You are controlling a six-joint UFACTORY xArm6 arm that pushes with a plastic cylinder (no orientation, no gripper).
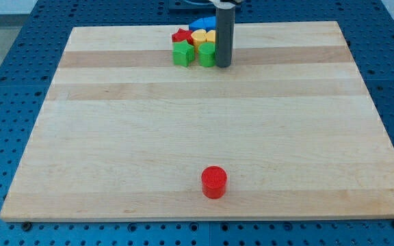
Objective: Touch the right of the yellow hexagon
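The yellow hexagon (200, 37) sits in a tight cluster of blocks near the view's top centre of the wooden board (115, 137). Around it are a red star-like block (181, 35), a green star-like block (182, 54), a green block (206, 55), a blue block (201, 24) and a second yellow block (211, 35). My rod stands upright at the cluster's right side. My tip (224, 65) rests on the board touching the green block's right edge, just to the lower right of the yellow blocks. The rod hides the cluster's right side.
A red cylinder (214, 182) stands alone near the view's bottom centre of the board. The board lies on a blue perforated table (5, 102).
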